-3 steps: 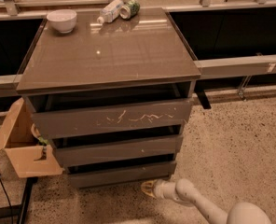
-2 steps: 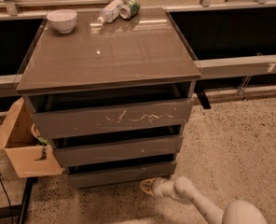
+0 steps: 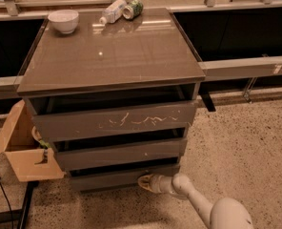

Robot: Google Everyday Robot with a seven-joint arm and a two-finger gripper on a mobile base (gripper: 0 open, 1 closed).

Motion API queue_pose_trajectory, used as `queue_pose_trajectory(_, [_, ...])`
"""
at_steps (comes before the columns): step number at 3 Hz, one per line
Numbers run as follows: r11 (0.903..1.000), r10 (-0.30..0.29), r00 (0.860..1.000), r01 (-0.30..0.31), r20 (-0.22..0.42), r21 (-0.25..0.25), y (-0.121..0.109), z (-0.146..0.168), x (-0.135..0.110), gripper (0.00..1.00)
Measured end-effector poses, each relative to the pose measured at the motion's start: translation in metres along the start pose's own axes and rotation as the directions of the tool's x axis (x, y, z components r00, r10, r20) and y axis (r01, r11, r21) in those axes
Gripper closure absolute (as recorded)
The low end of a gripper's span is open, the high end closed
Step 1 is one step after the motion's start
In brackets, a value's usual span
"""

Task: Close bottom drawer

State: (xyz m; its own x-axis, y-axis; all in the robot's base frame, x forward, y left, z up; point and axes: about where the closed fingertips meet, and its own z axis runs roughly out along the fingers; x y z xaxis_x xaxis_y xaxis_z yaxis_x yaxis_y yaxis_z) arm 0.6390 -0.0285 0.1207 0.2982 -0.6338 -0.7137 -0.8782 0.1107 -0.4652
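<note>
The bottom drawer (image 3: 107,178) is the lowest, narrowest grey-brown front of the cabinet, sitting close to the floor and only slightly proud of the carcass. My gripper (image 3: 144,182) is low at the drawer's right part, its tip against the plain front panel. My white arm (image 3: 198,202) runs from the lower right toward it. Above are the middle drawer front (image 3: 122,152) and the wide top front with pale scratches (image 3: 117,119).
On the cabinet top (image 3: 112,51) stand a white bowl (image 3: 64,20), a lying plastic bottle (image 3: 112,10) and a green can (image 3: 133,8). An open cardboard box (image 3: 22,149) sits at the cabinet's left. Speckled floor lies to the right.
My gripper has shifted slightly left along the bottom drawer front; the drawer front looks no further in.
</note>
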Motion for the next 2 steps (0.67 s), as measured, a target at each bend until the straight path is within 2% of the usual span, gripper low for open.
queue_pose_trajectory(1, [1.0000, -0.002, 1.000, 0.002, 0.001, 0.002, -0.0018, 0.0020, 0.0002, 1.00])
queue_pose_trajectory(2, [0.9994, 0.014, 1.000, -0.013, 0.002, -0.032, 0.0062, -0.0003, -0.0028, 1.00])
